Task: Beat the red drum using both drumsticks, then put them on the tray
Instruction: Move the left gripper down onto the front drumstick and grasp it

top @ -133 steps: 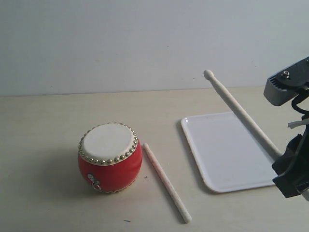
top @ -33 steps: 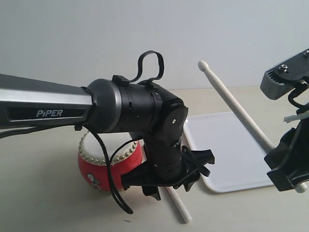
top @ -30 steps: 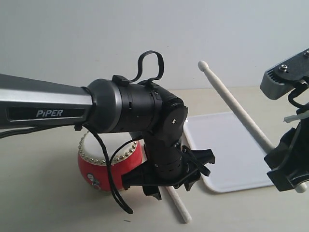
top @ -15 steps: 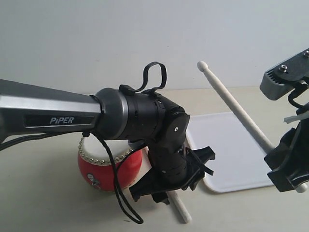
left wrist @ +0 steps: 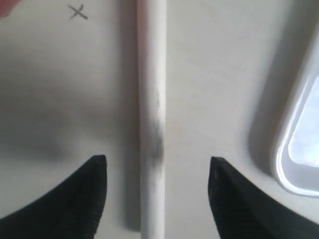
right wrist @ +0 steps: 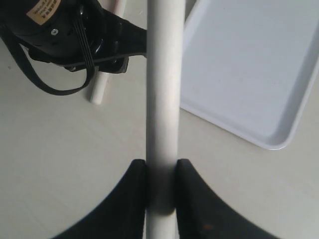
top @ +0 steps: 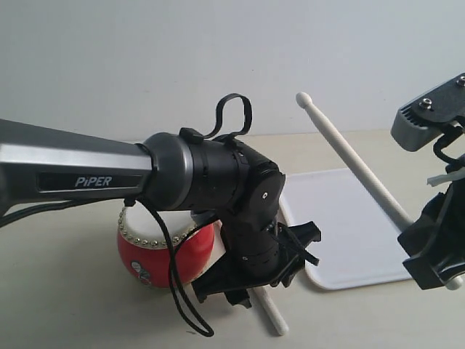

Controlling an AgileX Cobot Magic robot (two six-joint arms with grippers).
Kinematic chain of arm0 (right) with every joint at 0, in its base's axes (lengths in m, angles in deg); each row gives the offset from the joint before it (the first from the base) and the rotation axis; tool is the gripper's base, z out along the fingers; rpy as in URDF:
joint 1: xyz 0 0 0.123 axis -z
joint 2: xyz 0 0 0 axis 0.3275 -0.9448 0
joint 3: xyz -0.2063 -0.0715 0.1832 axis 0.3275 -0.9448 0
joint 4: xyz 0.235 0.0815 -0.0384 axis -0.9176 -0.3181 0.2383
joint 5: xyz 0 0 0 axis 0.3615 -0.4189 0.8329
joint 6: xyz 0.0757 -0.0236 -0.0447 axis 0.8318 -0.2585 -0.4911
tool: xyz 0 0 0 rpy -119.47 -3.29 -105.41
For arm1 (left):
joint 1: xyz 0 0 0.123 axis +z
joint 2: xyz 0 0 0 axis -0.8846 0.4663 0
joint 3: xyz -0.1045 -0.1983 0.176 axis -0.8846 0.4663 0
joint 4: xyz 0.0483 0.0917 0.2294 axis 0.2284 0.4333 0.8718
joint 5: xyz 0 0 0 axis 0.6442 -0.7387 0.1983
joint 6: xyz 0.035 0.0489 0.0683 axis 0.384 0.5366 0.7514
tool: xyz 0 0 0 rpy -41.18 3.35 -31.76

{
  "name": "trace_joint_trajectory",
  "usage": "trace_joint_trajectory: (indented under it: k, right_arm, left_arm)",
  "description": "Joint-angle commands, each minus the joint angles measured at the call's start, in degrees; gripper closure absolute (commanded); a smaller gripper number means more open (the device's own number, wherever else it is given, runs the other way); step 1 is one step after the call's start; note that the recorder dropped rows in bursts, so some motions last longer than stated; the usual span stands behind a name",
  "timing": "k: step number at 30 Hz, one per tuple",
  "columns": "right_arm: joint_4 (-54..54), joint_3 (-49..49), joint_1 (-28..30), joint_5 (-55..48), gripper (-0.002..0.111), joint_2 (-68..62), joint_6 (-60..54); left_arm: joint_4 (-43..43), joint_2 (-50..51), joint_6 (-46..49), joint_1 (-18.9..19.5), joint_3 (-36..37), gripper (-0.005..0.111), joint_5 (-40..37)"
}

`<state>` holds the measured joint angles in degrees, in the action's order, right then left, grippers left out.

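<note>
The red drum [top: 156, 254] stands on the table, partly hidden behind my left arm. One drumstick [left wrist: 151, 99] [top: 272, 317] lies flat on the table beside it, its end showing below the arm. My left gripper [left wrist: 156, 162] hangs low over this stick, open, one finger on each side, not touching it. My right gripper [right wrist: 161, 164] is shut on the other drumstick [top: 349, 161], which slants up and left over the white tray [top: 341, 254] with its rounded tip high in the air.
The left arm's black wrist and loose cable [top: 182, 291] fill the space between drum and tray. A small pencilled cross [left wrist: 77, 12] marks the table near the lying stick. The tray's rim [left wrist: 291, 164] is close to the left gripper.
The left arm has come in over the drum and lowered its open gripper around the lying stick; in the last half second it barely moves. The right arm holds its stick still.
</note>
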<state>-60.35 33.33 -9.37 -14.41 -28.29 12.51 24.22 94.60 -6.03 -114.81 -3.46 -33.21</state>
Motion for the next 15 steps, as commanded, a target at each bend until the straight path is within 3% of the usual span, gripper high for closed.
trace_joint_trajectory:
  k: [1, 15]
  right_arm:
    - [-0.1, -0.1, 0.2, 0.8, 0.108, 0.5, -0.4]
    - [-0.1, -0.1, 0.2, 0.9, 0.108, 0.5, -0.5]
  left_arm:
    - [0.3, 1.3, -0.2, 0.0, 0.0, 0.049, -0.7]
    - [-1.6, 3.0, 1.5, 0.0, 0.0, 0.049, -0.7]
